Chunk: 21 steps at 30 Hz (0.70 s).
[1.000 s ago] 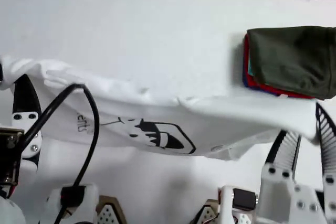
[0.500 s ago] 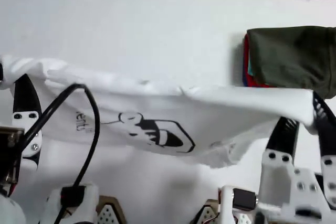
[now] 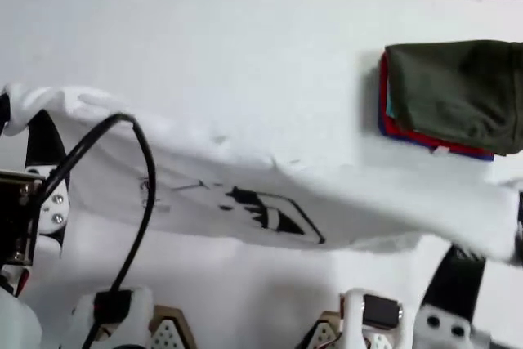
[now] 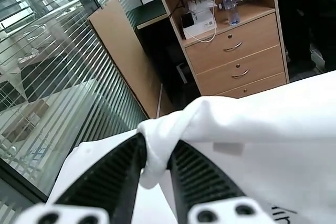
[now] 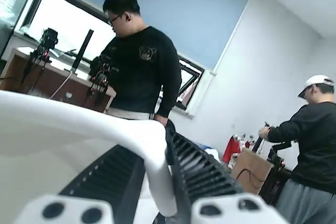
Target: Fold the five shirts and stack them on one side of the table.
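Both tools are locked on and the white shirt (image 3: 270, 194) is strung between them like a banner. The left tool (image 4: 157, 146) is clamped shut on a bunched corner of fabric, a knot of cloth squeezed between its ribbed fingers. The right tool (image 5: 157, 149) is pinching a smooth hem the same way, closed tight with the cloth draped over one finger. The reason for the two-corner hold looks plain: pull the garment taut and the wrinkles come out, so it can be laid down flat for a clean fold. The shadow on the counter (image 3: 245, 46) suggests the cloth hangs clear of the surface rather than resting on it. The folded stack (image 3: 449, 96), dark green on top with red and blue edges peeking out beneath, sits at one side of the counter. One end of the shirt comes just beside that stack, on the side nearer the arm bases, without touching it. The other end lies well apart from it, right across the counter. So the long axis runs side to side, leading away from the stack on a slight slant, and the black printed graphic near the middle faces up. Four look folded; this appears to be the fifth.
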{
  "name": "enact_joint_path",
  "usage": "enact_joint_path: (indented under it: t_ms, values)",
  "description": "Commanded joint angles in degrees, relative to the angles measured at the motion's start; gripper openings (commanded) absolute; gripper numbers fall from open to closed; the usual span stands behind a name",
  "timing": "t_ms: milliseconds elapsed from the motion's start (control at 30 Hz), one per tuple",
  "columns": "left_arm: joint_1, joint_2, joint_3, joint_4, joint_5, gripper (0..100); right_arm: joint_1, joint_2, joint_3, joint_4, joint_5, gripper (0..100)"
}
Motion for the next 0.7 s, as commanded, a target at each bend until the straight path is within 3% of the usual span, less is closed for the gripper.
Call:
enact_joint_path:
  t_ms: [0, 200, 367, 533, 667]
  values:
    - [-0.53, -0.09, -0.13, -1.14, 0.53, 3, 0.48, 1.80, -2.90, 0.48, -0.09, 1.8]
    - [-0.53, -0.09, 0.04, -0.97, 0.53, 3, 0.22, 2.33, 0.62, 0.75, -0.35, 1.8]
    - [-0.44, 0.35, 1.45, -1.14, 0.53, 3, 0.13, 2.24, 18.20, -3.56, -0.62, 1.8]
    - [-0.26, 0.44, 11.47, -3.52, 0.18, 3, 0.04, 2.24, 38.68, -14.11, -0.35, 1.8]
    - [-0.44, 0.44, 24.48, -9.93, 0.09, 3, -2.24, 2.24, 50.46, -22.64, -0.09, 1.8]
